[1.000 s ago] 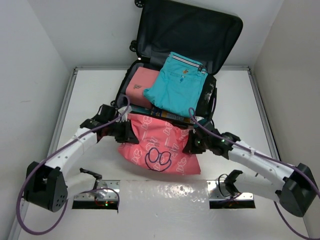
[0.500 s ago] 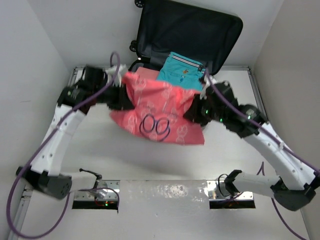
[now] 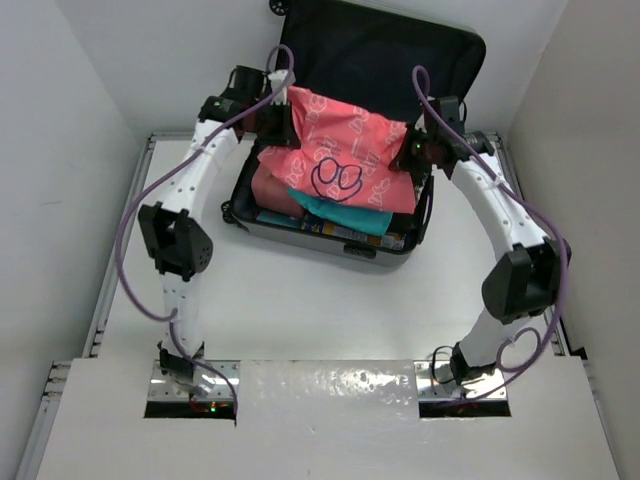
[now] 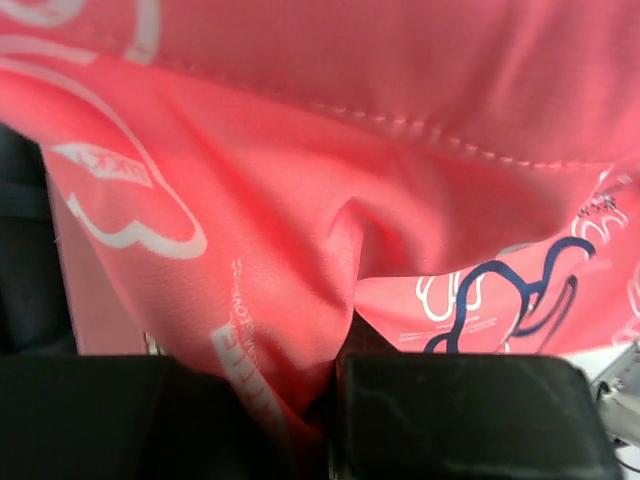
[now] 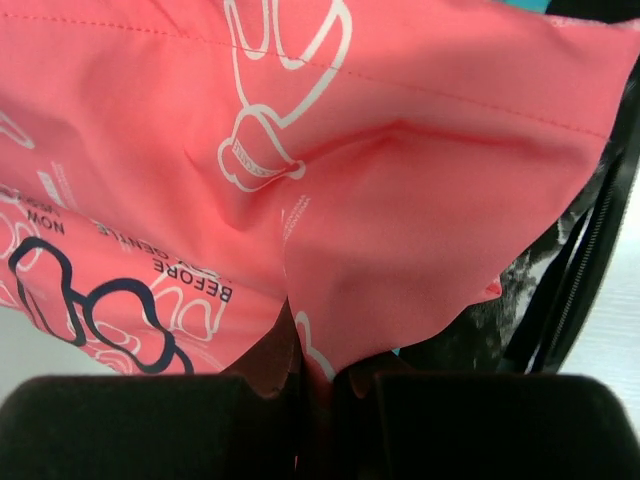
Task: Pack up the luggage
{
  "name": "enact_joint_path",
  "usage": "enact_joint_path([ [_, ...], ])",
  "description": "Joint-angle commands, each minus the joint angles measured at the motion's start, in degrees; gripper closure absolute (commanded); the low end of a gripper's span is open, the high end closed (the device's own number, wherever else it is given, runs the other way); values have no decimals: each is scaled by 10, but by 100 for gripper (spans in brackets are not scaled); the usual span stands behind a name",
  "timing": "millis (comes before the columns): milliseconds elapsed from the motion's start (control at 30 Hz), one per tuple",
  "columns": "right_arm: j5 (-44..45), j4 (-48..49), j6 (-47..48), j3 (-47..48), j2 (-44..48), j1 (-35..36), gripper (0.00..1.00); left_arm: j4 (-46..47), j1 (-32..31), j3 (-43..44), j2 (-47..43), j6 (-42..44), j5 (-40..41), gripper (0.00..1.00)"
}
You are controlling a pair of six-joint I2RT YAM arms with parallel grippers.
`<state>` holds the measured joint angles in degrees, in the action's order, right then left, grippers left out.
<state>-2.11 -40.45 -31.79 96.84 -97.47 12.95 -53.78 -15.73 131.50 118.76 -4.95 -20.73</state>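
The luggage (image 3: 330,238) lies open at the back of the table, its dark lid (image 3: 380,55) leaning on the wall. Both grippers hold a coral-pink printed cloth (image 3: 335,160) stretched over the open case. My left gripper (image 3: 283,118) is shut on its left edge; the cloth (image 4: 330,200) fills the left wrist view. My right gripper (image 3: 412,152) is shut on its right edge, as the right wrist view (image 5: 320,370) shows the cloth (image 5: 330,160). A teal garment (image 3: 340,212) and a pink boxy pouch (image 3: 272,190) lie in the case under the cloth.
White walls close in on the left, right and back. The lid stands right behind both grippers. The case's front rim (image 3: 345,245) faces the arm bases. Two metal base plates (image 3: 190,392) sit at the near edge.
Both arms have carried the pink cloth up off the table in front of the case and back over the open case. It now covers the teal garment.
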Motion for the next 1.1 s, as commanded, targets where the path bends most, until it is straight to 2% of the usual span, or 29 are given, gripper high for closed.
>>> enact_joint_path([
  [0,-32,70,-16,-44,-3,-45,100,33,29,43,42,12,66,100],
  [33,-35,92,-18,-60,-10,-54,100,37,37,47,52,12,71,100],
  [67,-27,101,-6,-67,-24,-55,86,48,40,47,69,8,78,100],
  [100,-22,106,4,-66,-32,-56,71,55,46,46,75,6,79,96],
  [133,-16,107,12,-62,-39,-56,60,59,56,50,83,2,79,77],
  [167,0,100,18,-56,-56,-57,44,59,59,55,95,1,82,68],
  [200,3,92,36,-38,-64,-59,37,58,62,57,96,2,88,60],
  [233,0,72,59,-26,-78,-60,29,56,68,56,91,3,91,57],
  [333,3,24,92,32,-92,-61,18,63,83,38,69,-2,58,44],
  [400,5,6,114,69,-91,-65,16,73,97,32,45,-10,40,30],
  [500,6,-9,126,106,-71,-71,14,109,102,34,9,-13,23,27],
  [600,13,-17,132,141,-42,-71,15,162,101,12,-43,-3,3,27],
  [667,19,4,125,122,-6,-71,19,199,86,-27,-91,8,10,29],
  [700,20,20,117,106,8,-71,27,231,75,-41,-104,18,35,30],
  [767,20,84,78,31,33,-69,46,223,27,-18,-99,68,55,46],
  [800,8,112,49,2,51,-69,75,213,15,-7,-77,76,51,52],
  [833,1,137,34,-44,53,-69,88,217,4,-8,-67,71,42,66],
  [867,-9,174,16,-58,51,-68,100,223,-7,-11,-56,59,38,71],
  [933,-61,201,-25,-74,24,-68,100,234,-13,1,-12,22,27,79],
  [1067,-94,216,-58,-54,-47,-68,100,228,-15,18,60,-17,8,81],
])
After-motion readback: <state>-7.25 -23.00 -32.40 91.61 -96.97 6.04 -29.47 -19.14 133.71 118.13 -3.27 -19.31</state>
